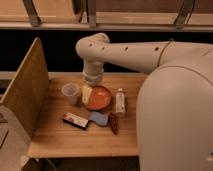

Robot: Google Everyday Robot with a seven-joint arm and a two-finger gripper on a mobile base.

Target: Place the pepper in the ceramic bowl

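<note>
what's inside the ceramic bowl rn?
Visible interior of the ceramic bowl looks bare. The gripper hangs over its left rim, hiding that part. The pepper lies on the table in front, outside it.

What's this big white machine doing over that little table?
A one-armed robot is meant to put the small dark red pepper into the orange-red ceramic bowl. The pepper lies untouched on the wooden table, apart from the bowl. The gripper hangs open over the bowl's edge beside the plastic cup, holding nothing.
</note>
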